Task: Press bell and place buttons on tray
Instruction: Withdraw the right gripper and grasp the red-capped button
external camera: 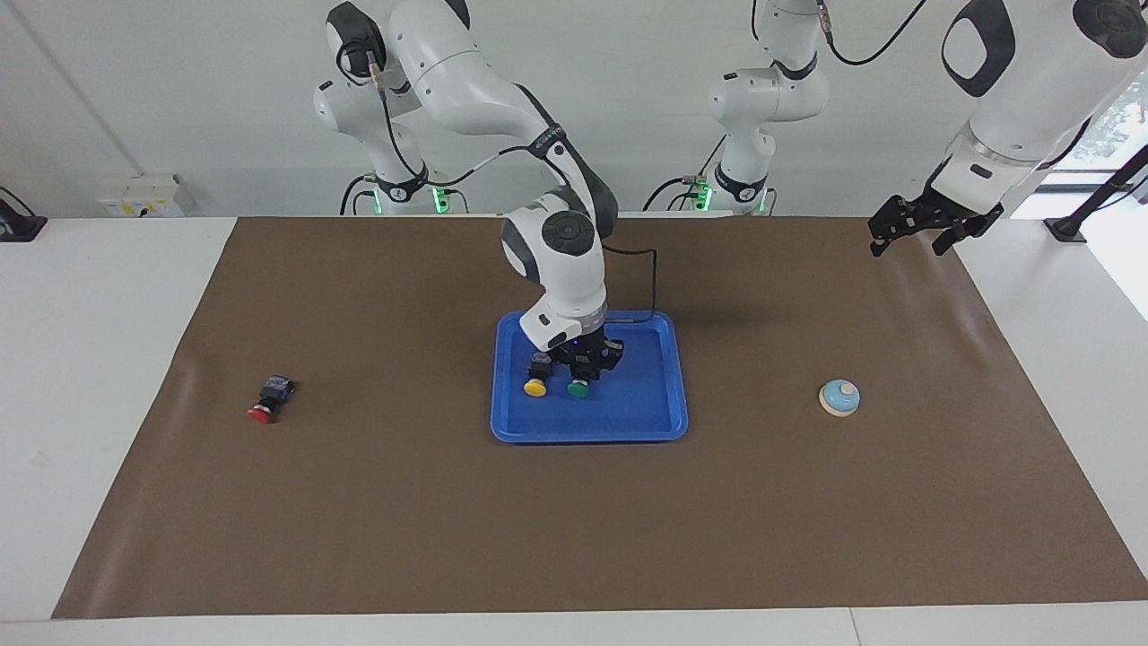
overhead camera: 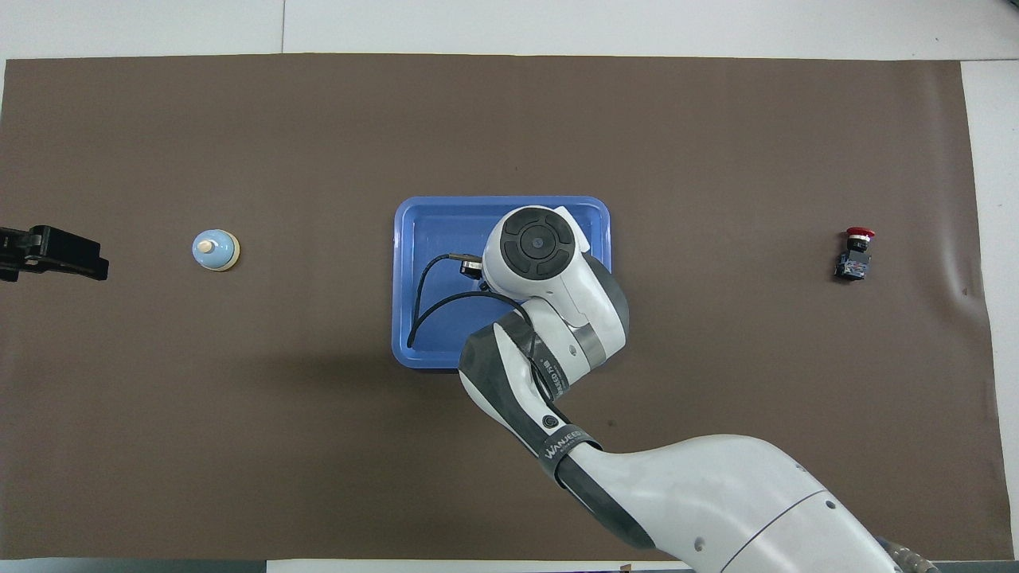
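The blue tray [external camera: 641,405] [overhead camera: 430,231] lies mid-table. My right gripper [external camera: 583,368] is low inside it, shut on the green button [external camera: 578,388], whose cap points away from the robots. I cannot tell if the button rests on the tray floor. The yellow button [external camera: 535,386] lies in the tray just beside it. In the overhead view the right arm hides both of these buttons. The red button [external camera: 262,413] [overhead camera: 856,253] lies on the mat toward the right arm's end. The bell [external camera: 839,397] [overhead camera: 215,250] sits toward the left arm's end. My left gripper [external camera: 928,229] [overhead camera: 48,253] waits open and empty over the mat's left edge.
A brown mat [external camera: 404,502] covers most of the white table [external camera: 99,359]. A black cable [overhead camera: 426,294] loops from the right wrist over the tray. A small box [external camera: 143,196] sits at the table's edge near the wall.
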`<state>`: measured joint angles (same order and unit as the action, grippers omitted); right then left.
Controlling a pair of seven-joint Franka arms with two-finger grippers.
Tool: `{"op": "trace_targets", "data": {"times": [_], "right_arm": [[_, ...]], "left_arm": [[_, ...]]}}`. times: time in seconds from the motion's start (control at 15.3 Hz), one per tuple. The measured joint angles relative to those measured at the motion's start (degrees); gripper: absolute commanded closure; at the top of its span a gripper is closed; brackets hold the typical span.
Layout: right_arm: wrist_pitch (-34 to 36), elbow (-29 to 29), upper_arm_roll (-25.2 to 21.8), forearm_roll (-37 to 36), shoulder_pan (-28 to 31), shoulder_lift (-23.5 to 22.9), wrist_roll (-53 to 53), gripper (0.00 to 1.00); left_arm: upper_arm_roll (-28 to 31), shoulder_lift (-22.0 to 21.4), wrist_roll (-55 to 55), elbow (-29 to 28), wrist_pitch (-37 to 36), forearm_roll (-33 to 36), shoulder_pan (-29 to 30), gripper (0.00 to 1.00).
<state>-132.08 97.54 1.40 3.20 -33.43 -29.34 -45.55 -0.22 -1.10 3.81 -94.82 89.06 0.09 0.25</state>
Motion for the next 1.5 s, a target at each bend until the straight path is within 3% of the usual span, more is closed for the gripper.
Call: {"op": "trace_targets", "data": {"times": [0.13, 0.2, 0.26, 0.33, 0.72, 0.98, 1.17, 1.5], "right_arm": [[-0.81, 0.74, 0.1, 0.0, -0.15, 0.14, 0.0, 0.98], [-1.0, 0.94, 0.12, 0.0, -0.25, 0.22, 0.0, 0.65], [-1.03, 1.09, 0.15, 0.0, -0.31, 0.32, 0.0, 0.14], [-1.03, 1.21, 0.15, 0.0, -0.36, 0.41, 0.0, 0.0], [0.2, 1.23, 0.15, 0.0, -0.58, 0.93, -2.69, 0.0], [7.07, -2.08, -0.69, 0.0, 0.49, 2.83, -3.23, 0.0], [12.36, -2.96, -1.15, -0.52, 5.56, 7.3, -1.77, 0.0], [18.88, -2.9, -1.44, -1.82, 17.65, 12.07, 11.53, 0.0]], "left_arm": [[0.0, 0.0, 0.0, 0.0, 0.0, 0.0, 0.0, 0.0], [0.0, 0.0, 0.0, 0.0, 0.0, 0.0, 0.0, 0.0], [0.0, 0.0, 0.0, 0.0, 0.0, 0.0, 0.0, 0.0], [0.0, 0.0, 0.0, 0.0, 0.0, 0.0, 0.0, 0.0], [0.0, 0.0, 0.0, 0.0, 0.0, 0.0, 0.0, 0.0], [0.0, 0.0, 0.0, 0.0, 0.0, 0.0, 0.0, 0.0], [0.0, 0.0, 0.0, 0.0, 0.0, 0.0, 0.0, 0.0], [0.0, 0.0, 0.0, 0.0, 0.0, 0.0, 0.0, 0.0]]}}
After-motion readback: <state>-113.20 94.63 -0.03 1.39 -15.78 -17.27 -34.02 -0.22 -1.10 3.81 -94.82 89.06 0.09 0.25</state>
